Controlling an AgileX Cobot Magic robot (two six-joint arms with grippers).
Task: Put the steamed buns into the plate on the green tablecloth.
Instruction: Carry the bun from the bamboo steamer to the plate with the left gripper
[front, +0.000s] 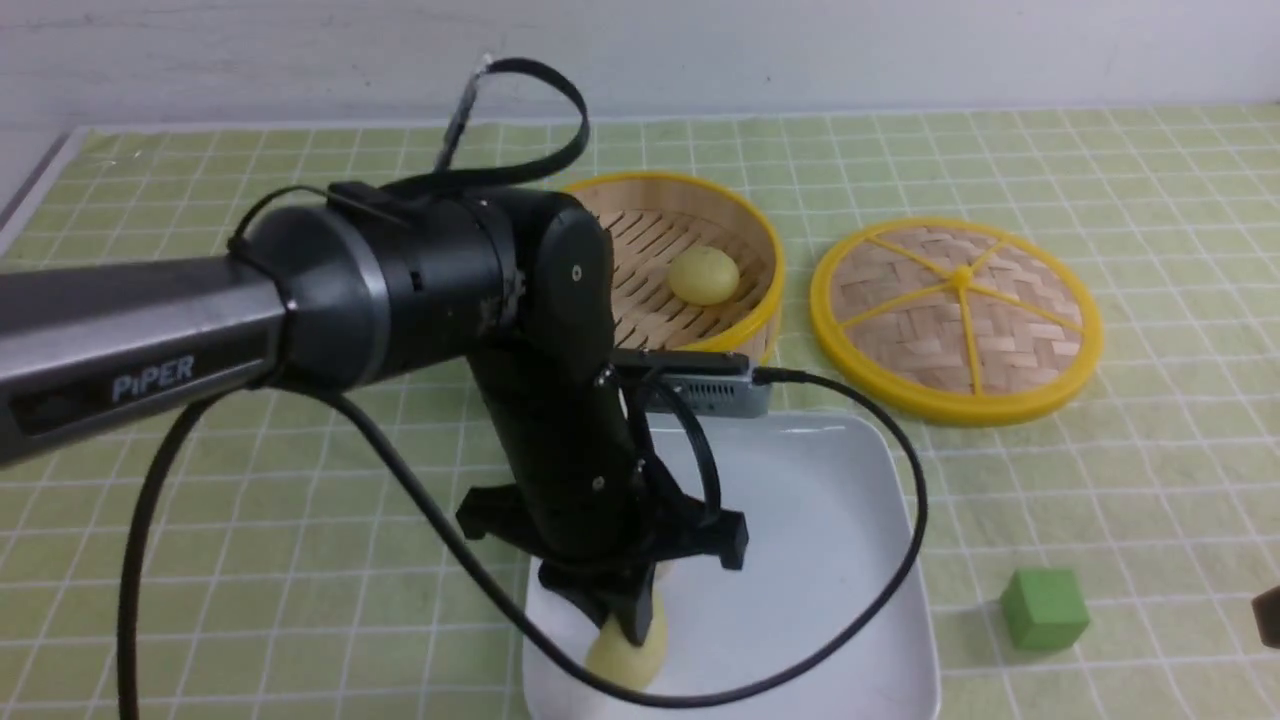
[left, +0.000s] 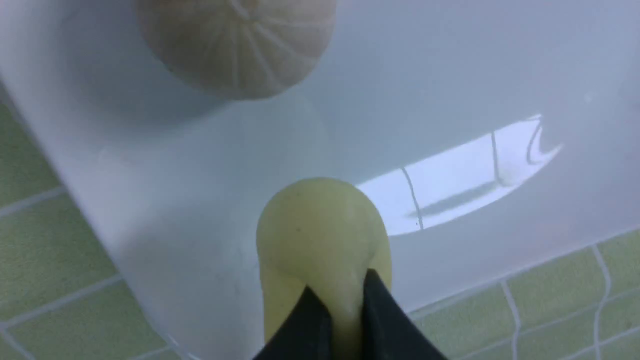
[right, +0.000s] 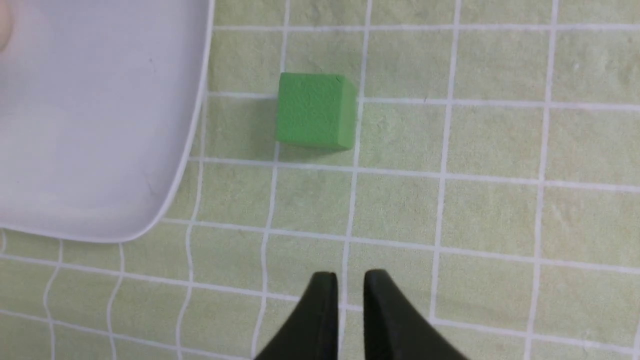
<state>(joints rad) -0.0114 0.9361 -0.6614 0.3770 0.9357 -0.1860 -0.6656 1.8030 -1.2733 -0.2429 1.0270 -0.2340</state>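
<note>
Pinching a yellow bun (left: 320, 225), left claw (left: 341, 287) (inside the plate (left: 475, 75)).

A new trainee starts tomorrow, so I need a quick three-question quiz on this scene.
1. True or false: the left tool grips a yellow bun over the plate.
2. How many buns lie in the steamer?
3. The cube sits: A) on the plate, B) on the cloth, C) in the steamer.
Key: 1 true; 2 one bun; 3 B.
</note>
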